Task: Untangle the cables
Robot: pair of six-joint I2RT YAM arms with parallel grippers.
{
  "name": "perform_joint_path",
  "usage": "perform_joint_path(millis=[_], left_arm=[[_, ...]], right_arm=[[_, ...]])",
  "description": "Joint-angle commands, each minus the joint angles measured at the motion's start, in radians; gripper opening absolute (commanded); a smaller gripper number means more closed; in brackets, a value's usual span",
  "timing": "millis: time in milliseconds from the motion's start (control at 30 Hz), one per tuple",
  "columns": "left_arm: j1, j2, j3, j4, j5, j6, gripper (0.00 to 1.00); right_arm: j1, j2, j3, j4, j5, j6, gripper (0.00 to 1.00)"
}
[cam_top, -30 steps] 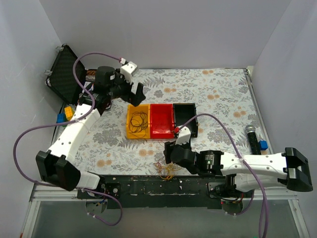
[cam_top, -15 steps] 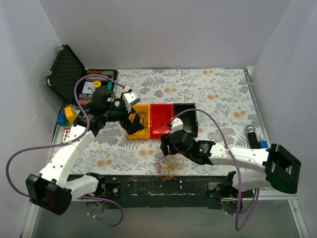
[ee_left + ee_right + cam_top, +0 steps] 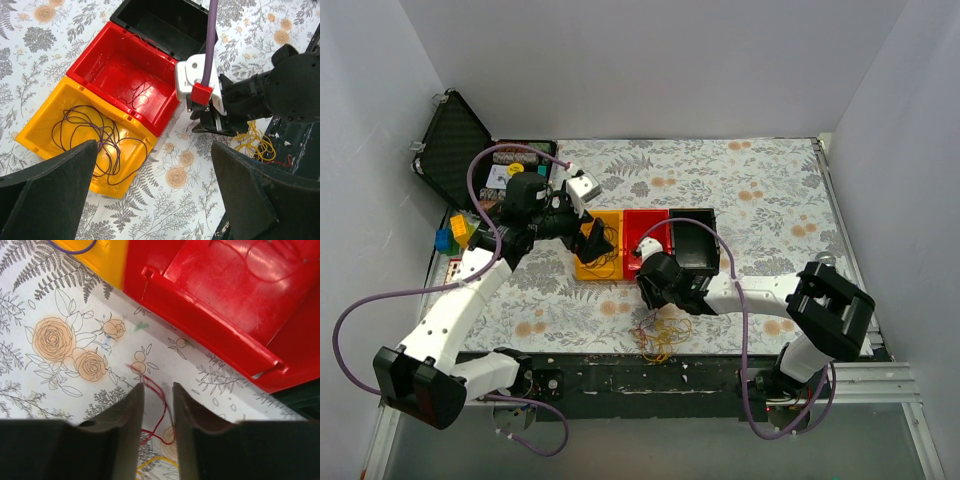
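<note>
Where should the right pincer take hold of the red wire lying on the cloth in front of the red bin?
Grip the red wire on its free curve, clear of the yellow wires, coming down at a slant from above. There it is a lone strand lying flat on the cloth, so a finger can land on each side. The right pincer hangs open with its gap straddling that stretch.

The white-shelled left arm (image 3: 460,300) with black joints rises from its base and bends rightward. Its black two-finger left claw (image 3: 154,150) hangs above the surface, fingers (image 3: 50,195) spread wide. The white right arm (image 3: 765,292) stretches low and leftward. Its right claw (image 3: 155,390) points down at a slant, dark fingers (image 3: 125,425) parallel and narrowly apart.
</note>
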Motion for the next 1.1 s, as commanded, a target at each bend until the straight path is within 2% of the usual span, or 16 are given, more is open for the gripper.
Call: perform_joint_path(millis=[0, 33, 100, 333, 600, 733, 900, 1067], left_arm=[[0.003, -0.041, 0.029, 0.046, -0.018, -0.047, 0.98], [0.003, -0.041, 0.026, 0.057, -0.021, -0.063, 0.98], [0.003, -0.039, 0.021, 0.074, -0.019, -0.089, 0.98], [0.003, -0.059, -0.017, 0.103, 0.013, -0.103, 0.98], [0.003, -0.085, -0.012, 0.063, 0.128, -0.087, 0.98], [0.003, -0.139, -0.031, 0.025, 0.255, -0.041, 0.98], [0.003, -0.214, -0.086, -0.058, 0.413, 0.090, 0.98], [0.003, -0.251, -0.218, -0.030, 0.444, 0.183, 0.98]], right_arm=[[-0.006, -0.011, 0.041, 0.045, 0.009, -0.023, 0.22], [-0.003, -0.032, 0.046, 0.045, 0.014, -0.021, 0.10], [-0.003, -0.089, 0.061, 0.037, 0.012, -0.020, 0.01], [0.025, -0.303, 0.153, -0.010, -0.012, -0.064, 0.01], [0.033, -0.439, 0.256, -0.121, -0.003, -0.092, 0.01], [0.033, -0.471, 0.302, -0.138, 0.011, -0.107, 0.01], [0.036, -0.489, 0.366, -0.161, 0.006, -0.116, 0.01], [0.037, -0.538, 0.394, -0.149, -0.009, -0.098, 0.01]])
